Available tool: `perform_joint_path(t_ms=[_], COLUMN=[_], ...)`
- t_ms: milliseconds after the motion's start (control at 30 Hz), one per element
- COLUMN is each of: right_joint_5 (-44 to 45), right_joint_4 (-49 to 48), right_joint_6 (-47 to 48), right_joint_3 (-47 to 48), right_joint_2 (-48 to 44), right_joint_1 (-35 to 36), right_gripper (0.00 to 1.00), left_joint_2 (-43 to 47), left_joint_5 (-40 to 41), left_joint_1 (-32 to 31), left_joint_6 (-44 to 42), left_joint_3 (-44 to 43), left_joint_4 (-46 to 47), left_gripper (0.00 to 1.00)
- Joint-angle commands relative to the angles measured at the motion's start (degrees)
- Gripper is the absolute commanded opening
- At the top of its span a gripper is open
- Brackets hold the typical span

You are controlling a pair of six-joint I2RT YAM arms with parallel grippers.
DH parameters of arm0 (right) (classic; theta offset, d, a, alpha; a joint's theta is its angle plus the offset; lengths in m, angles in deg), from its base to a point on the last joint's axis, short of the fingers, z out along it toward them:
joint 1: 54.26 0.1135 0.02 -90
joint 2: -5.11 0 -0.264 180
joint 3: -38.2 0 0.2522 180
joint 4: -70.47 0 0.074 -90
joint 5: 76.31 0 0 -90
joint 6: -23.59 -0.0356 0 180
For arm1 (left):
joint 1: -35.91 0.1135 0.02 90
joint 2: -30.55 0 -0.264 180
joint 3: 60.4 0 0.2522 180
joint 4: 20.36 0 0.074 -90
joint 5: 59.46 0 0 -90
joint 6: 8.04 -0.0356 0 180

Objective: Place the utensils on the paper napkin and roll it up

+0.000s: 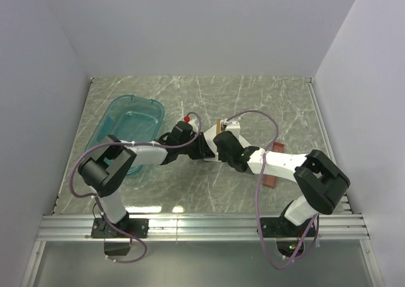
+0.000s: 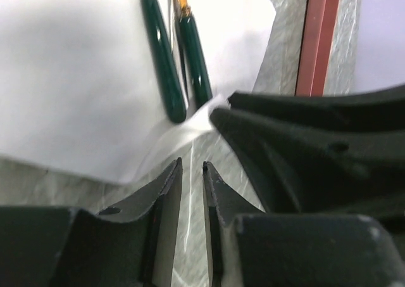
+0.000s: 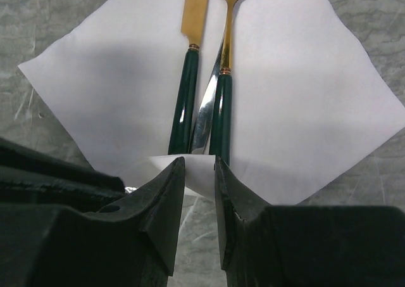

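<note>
Right wrist: the right end effector (image 3: 199,163) grips the paper napkin (image 3: 304,97) by its corner, with the utensils (image 3: 183,97) just beyond. The left end effector (image 2: 191,166) is nearly clenched, but I cannot tell whether it holds anything.

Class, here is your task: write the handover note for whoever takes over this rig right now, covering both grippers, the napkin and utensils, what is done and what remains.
Right gripper: jaws pinched on the paper napkin at the corner by the handles, holding it raised over the handle ends.
Left gripper: jaws nearly closed at the napkin's edge beside the right gripper; whether they grip paper is unclear.
Utensils: side by side on the napkin.
Done: utensils placed.
Left: roll the napkin around them.
</note>
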Motion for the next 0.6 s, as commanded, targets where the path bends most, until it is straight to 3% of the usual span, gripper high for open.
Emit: perform_joint_path(t_ms=[0,333,567], right_joint_5=[-0.82,-6.0,-15.31], right_joint_4=[-2.61,-2.7,-6.04], right_joint_6=[0.33,1.47,3.58], right_joint_3=[-0.5,0.29,-0.67], right_joint_2=[-0.82,-2.4,-3.01], right_joint_1=[-0.86,-5.69,-8.25], right_gripper=[0.33,0.33,0.34], left_joint_2=[-2.38,-5.02,-5.19], left_joint_5=[-1.48,-2.01,-2.45], left_joint_1=[-0.35,-0.79,-1.93], left_joint_6=[-1.53,-0.92,-0.74], left_joint_3=[-3.73,-5.22,-5.31], left_joint_4=[1.62,2.49,3.28], left_gripper=[0.26,0.26,0.27])
